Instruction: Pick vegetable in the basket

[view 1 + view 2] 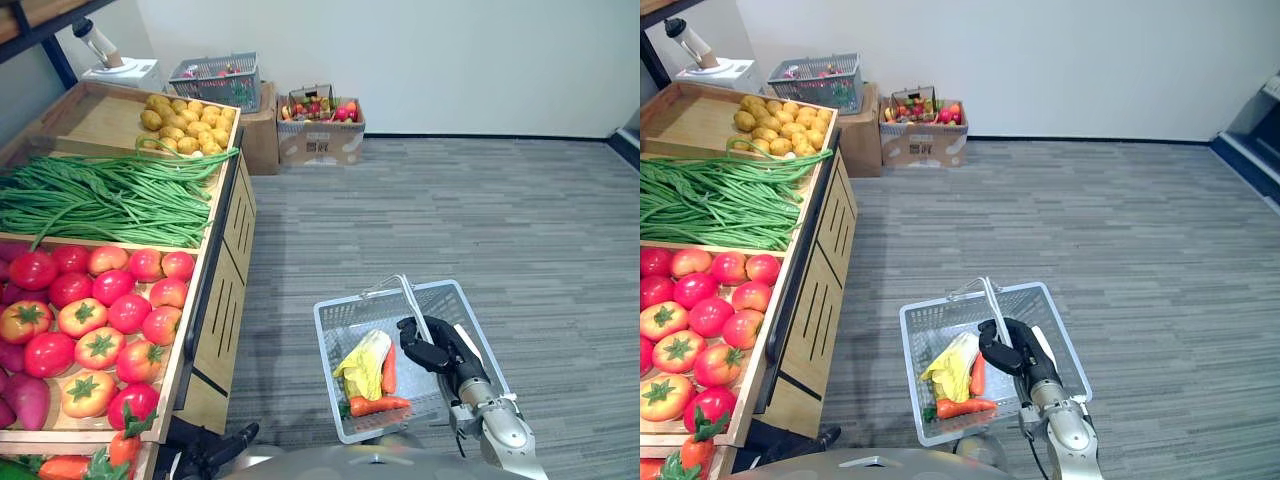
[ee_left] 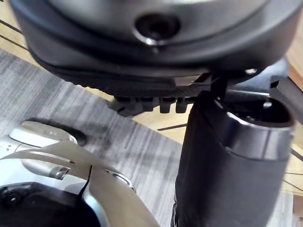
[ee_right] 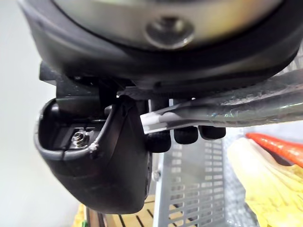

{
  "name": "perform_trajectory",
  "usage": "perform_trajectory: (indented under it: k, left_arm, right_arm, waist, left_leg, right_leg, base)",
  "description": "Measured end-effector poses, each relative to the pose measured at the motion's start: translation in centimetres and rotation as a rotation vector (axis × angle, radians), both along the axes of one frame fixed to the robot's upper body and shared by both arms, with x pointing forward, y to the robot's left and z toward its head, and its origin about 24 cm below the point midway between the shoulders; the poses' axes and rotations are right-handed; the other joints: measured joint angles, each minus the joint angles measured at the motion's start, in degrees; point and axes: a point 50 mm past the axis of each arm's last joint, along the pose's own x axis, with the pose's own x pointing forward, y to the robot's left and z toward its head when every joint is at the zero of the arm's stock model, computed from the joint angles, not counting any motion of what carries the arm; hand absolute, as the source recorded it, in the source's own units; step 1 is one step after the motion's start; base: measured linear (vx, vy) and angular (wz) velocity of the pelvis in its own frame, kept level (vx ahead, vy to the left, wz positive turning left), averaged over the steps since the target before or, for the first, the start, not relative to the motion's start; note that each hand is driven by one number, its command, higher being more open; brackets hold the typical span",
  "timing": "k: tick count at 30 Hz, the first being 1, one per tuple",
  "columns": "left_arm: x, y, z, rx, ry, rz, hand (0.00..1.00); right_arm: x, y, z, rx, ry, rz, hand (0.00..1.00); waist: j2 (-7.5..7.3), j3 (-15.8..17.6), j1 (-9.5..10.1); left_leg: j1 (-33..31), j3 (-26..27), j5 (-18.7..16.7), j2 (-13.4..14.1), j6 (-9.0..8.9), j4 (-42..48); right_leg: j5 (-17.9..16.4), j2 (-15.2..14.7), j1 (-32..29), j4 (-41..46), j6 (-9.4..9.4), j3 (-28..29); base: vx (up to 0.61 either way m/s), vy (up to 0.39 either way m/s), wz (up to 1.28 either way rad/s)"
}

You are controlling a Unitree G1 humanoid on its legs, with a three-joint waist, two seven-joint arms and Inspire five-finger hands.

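Far left, tomatoes [image 1: 100, 310] fill the near bin of the stand [image 1: 235, 310], with beans [image 1: 100, 200] behind them and potatoes [image 1: 185, 125] furthest back. The left robot hand [image 1: 210, 450] sits low beside the stand's front corner. It is open.

To its right is the basket [image 1: 335, 330], just beside the stand, with a cabbage [image 1: 365, 365] and two carrots [image 1: 380, 405] already in it. The right robot hand [image 1: 435, 350] is clenched round the handle [image 1: 408, 300], its fingers [image 3: 184, 135] hooked under the bar.

The step in hand looks like fetching the next vegetable. To do it well, hold the basket level and close to the stand so the carry is short. Take a tomato from the near edge, from above and gently, since round ones may roll.

The tomatoes lie near the left robot hand, above it. They are well apart from the right robot hand, with the basket between.
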Motion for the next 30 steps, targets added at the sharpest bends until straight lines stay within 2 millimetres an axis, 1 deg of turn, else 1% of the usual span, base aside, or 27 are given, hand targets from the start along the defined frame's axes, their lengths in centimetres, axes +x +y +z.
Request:
perform_trajectory:
  k: [3,7,8,9,10,11,12,13,14,15,16,17,18,19,20,21,22,23,24,25,26,27,28,29,30]
  left_arm:
    - [-0.1,-0.5,-0.1,-0.009,0.004,0.008,1.0]
    - [0.5,-0.5,-0.1,-0.01,-0.011,0.004,1.0]
    - [0.7,-0.6,-0.1,-0.014,-0.015,0.004,1.0]
    - [0.9,-0.3,0.0,-0.007,-0.021,0.009,1.0]
    - [1.0,-0.2,0.0,-0.003,-0.023,0.01,1.0]
    - [1.0,-0.1,0.0,-0.001,-0.024,0.01,1.0]
    - [1.2,-0.2,0.0,-0.006,-0.03,0.016,1.0]
    - [1.0,-0.5,0.0,-0.019,-0.031,0.037,1.0]
    - [0.9,-0.6,-0.1,-0.025,-0.029,0.049,1.0]
    - [0.7,-0.6,-0.1,-0.027,-0.027,0.054,1.0]
    - [0.5,-0.6,-0.1,-0.028,-0.024,0.057,1.0]
    - [0.4,-0.2,0.0,-0.02,-0.025,0.06,1.0]
    - [0.4,-0.2,0.0,-0.019,-0.024,0.058,1.0]
    - [0.4,-0.2,0.0,-0.02,-0.024,0.054,1.0]
    - [0.4,-0.2,0.0,-0.02,-0.025,0.051,1.0]
    - [0.5,-0.2,0.0,-0.019,-0.026,0.047,1.0]
    - [0.5,-0.2,0.0,-0.018,-0.027,0.045,1.0]
    - [0.6,-0.3,0.0,-0.017,-0.027,0.038,1.0]
    - [0.6,-0.6,0.0,-0.02,-0.025,0.03,1.0]
    - [0.6,-1.1,-0.1,-0.031,-0.023,0.022,1.0]
    - [0.6,-0.8,0.0,-0.026,-0.022,0.012,1.0]
    - [0.8,-0.1,0.1,-0.006,-0.028,-0.006,1.0]
    - [1.0,0.3,0.2,0.005,-0.029,-0.015,1.0]
    - [1.0,0.4,0.2,0.009,-0.029,-0.015,1.0]
    - [1.0,0.5,0.3,0.013,-0.028,-0.018,1.0]
  right_arm:
    - [0.0,-0.3,0.1,-0.013,0.001,0.007,0.0]
    - [0.0,-0.3,0.1,-0.011,0.002,0.01,0.0]
    - [0.0,-0.3,0.1,-0.009,0.004,0.011,0.0]
    - [-0.2,-0.3,0.0,-0.008,0.007,0.01,0.0]
    - [-0.2,-0.3,0.0,-0.008,0.008,0.008,0.0]
    - [-0.3,-0.4,0.0,-0.009,0.01,0.007,0.0]
    - [-0.3,-0.4,0.0,-0.01,0.009,0.004,0.0]
    - [-0.3,-0.5,0.1,-0.011,0.006,0.003,0.0]
    - [-0.3,-0.5,0.2,-0.011,0.003,0.003,0.0]
    - [-0.4,-0.5,0.4,-0.007,-0.005,0.0,0.0]
    - [-0.5,-0.5,0.6,-0.004,-0.012,-0.003,0.0]
    - [-0.5,-0.5,1.1,-0.007,-0.034,-0.002,0.0]
    - [-0.3,-0.5,1.3,-0.009,-0.046,-0.002,0.0]
    - [-0.1,-0.7,1.6,-0.015,-0.061,-0.008,0.0]
    - [-0.1,-0.8,1.8,-0.015,-0.07,-0.015,0.0]
    - [-0.1,-1.0,1.9,-0.006,-0.075,-0.028,0.0]
    - [-0.1,-1.0,1.9,-0.007,-0.075,-0.031,0.0]
    - [-0.2,-1.2,1.9,-0.012,-0.073,-0.042,0.0]
    - [-0.4,-1.5,1.8,-0.02,-0.069,-0.052,0.0]
    - [-0.5,-1.9,1.9,-0.034,-0.066,-0.057,0.0]
    - [-0.6,-1.8,1.3,-0.021,-0.044,-0.066,0.0]
    - [-0.9,-1.5,1.0,-0.01,-0.03,-0.071,0.0]
    - [-0.9,-1.4,0.9,-0.006,-0.028,-0.073,0.0]
    - [-0.9,-1.4,0.9,-0.006,-0.029,-0.073,0.0]
    - [-0.9,-1.4,0.9,-0.007,-0.03,-0.074,0.0]
  waist:
    - [1.17,-0.7,-0.58]
    - [1.09,-1.1,-1.0]
    - [0.71,-1.1,-1.03]
    - [-0.1,-1.1,-1.02]
    - [-0.56,-0.9,-1.04]
    - [-0.76,-0.7,-0.99]
    - [-0.5,-0.6,-0.78]
    - [0.05,-0.6,-0.75]
    - [0.26,-0.6,-0.7]
    - [0.33,-0.6,-0.66]
    - [0.3,-0.6,-0.59]
    - [-0.62,-0.4,-0.32]
    - [-0.65,-0.4,-0.3]
    - [-0.7,-0.4,-0.36]
    - [-0.7,-0.4,-0.38]
    - [-0.68,-0.4,-0.32]
    - [-0.67,-0.4,-0.33]
    - [-0.45,-0.4,-0.64]
    - [0.28,-0.7,-0.83]
    - [1.63,-0.9,-0.91]
    - [0.77,-1.2,-0.76]
    - [-0.7,-1.6,-0.85]
    - [-1.72,-1.9,-0.96]
    - [-2.35,-2.3,-0.89]
    - [-2.48,-2.5,-0.86]
  left_leg:
    - [1.0,1.0,0.4,0.9,-0.6,-1.6]
    - [0.9,0.7,0.5,2.1,-0.89,-1.2]
    - [0.3,0.5,0.5,2.4,-0.91,0.3]
    - [-1.8,-0.1,0.5,2.7,-0.94,5.2]
    - [-3.3,-0.6,0.5,3.1,-0.92,9.5]
    - [-4.2,-0.7,0.5,3.4,-0.92,12.4]
    - [-6.2,-0.9,0.5,4.7,-0.86,18.4]
    - [-7.4,-0.9,0.8,6.1,-0.36,22.7]
    - [-7.6,-0.9,1.2,6.6,0.3,24.3]
    - [-8.4,-1.0,2.7,7.0,2.47,27.1]
    - [-9.0,-1.0,3.9,7.1,2.94,28.5]
    - [-10.2,-1.1,3.8,6.7,2.53,30.8]
    - [-10.2,-1.2,1.8,6.1,2.23,29.7]
    - [-10.7,-1.3,-1.3,4.4,2.18,26.4]
    - [-11.6,-1.6,-2.5,3.1,1.93,23.8]
    - [-12.5,-1.5,-2.5,2.0,1.66,19.5]
    - [-12.7,-1.4,-2.1,1.7,1.33,17.0]
    - [-12.9,-1.1,0.4,1.4,0.98,12.0]
    - [-13.1,-0.8,5.0,1.5,0.67,8.7]
    - [-13.1,-0.9,8.8,2.2,-0.3,6.4]
    - [-11.9,-0.4,8.5,1.8,-0.28,5.7]
    - [-10.5,0.0,9.0,-0.1,0.23,2.6]
    - [-9.4,0.7,10.1,-1.6,0.88,-0.4]
    - [-8.9,1.1,10.7,-2.4,1.23,-1.9]
    - [-8.3,1.2,11.7,-3.7,1.81,-4.2]
  right_leg:
    - [0.1,1.2,0.8,-1.2,0.02,-0.1]
    - [0.0,2.1,2.3,-3.1,-0.02,-1.2]
    - [0.0,2.2,2.7,-3.6,-0.14,-1.5]
    - [-0.2,2.0,4.3,-4.9,-0.35,-2.5]
    - [-0.4,2.0,5.2,-5.8,-0.68,-2.8]
    - [-0.4,2.1,5.9,-6.3,-0.78,-3.0]
    - [-0.6,2.8,7.7,-7.3,-1.1,-3.4]
    - [-1.0,3.8,9.1,-7.8,-1.7,-3.2]
    - [-1.2,4.2,9.8,-8.2,-2.04,-3.0]
    - [-1.4,4.7,11.1,-9.0,-2.67,-2.4]
    - [-1.5,4.8,11.6,-9.4,-3.24,-2.1]
    - [-1.6,4.4,12.7,-10.0,-4.14,-0.8]
    - [-1.8,4.0,12.7,-10.0,-4.42,-0.3]
    - [-2.0,3.3,12.7,-10.0,-4.71,0.8]
    - [-2.1,2.8,12.6,-10.1,-4.8,1.5]
    - [-1.7,1.9,12.6,-9.6,-4.05,2.0]
    - [-1.9,1.7,12.6,-9.4,-3.81,2.4]
    - [-2.5,1.5,12.5,-9.0,-2.89,2.8]
    - [-2.9,1.9,12.8,-8.9,-2.23,3.1]
    - [-3.3,3.0,13.2,-9.0,-1.55,3.6]
    - [-3.8,2.3,13.6,-9.0,-0.89,4.2]
    - [-4.1,0.7,13.8,-9.3,0.03,4.1]
    - [-4.2,-0.6,13.4,-9.3,0.48,4.2]
    - [-4.2,-1.2,13.0,-9.4,0.87,4.5]
    - [-4.0,-2.2,13.0,-9.7,1.36,4.6]
  base:
    - [0.12,-0.023,-0.04]
    - [0.07,-0.027,0.06]
    - [0.05,-0.086,0.23]
    - [0.04,-0.096,0.28]
    - [0.0,-0.092,0.27]
    - [-0.01,-0.081,0.18]
    - [0.01,-0.101,0.08]
    - [0.04,-0.102,0.02]
    - [0.08,-0.095,-0.08]
    - [0.07,-0.08,-0.12]
    - [0.13,-0.111,-0.27]
    - [0.13,-0.089,-0.31]
    - [0.15,-0.082,-0.46]
    - [0.11,-0.033,-0.4]
    - [0.13,0.001,-0.5]
    - [0.11,0.031,-0.4]
    - [0.12,0.078,-0.41]
    - [0.11,0.123,-0.3]
    - [0.12,0.145,-0.28]
    - [0.14,0.187,-0.26]
    - [0.15,0.176,-0.19]
    - [0.16,0.195,-0.14]
    - [0.12,0.137,-0.07]
    - [0.13,0.135,-0.08]
    - [0.13,0.122,-0.03]
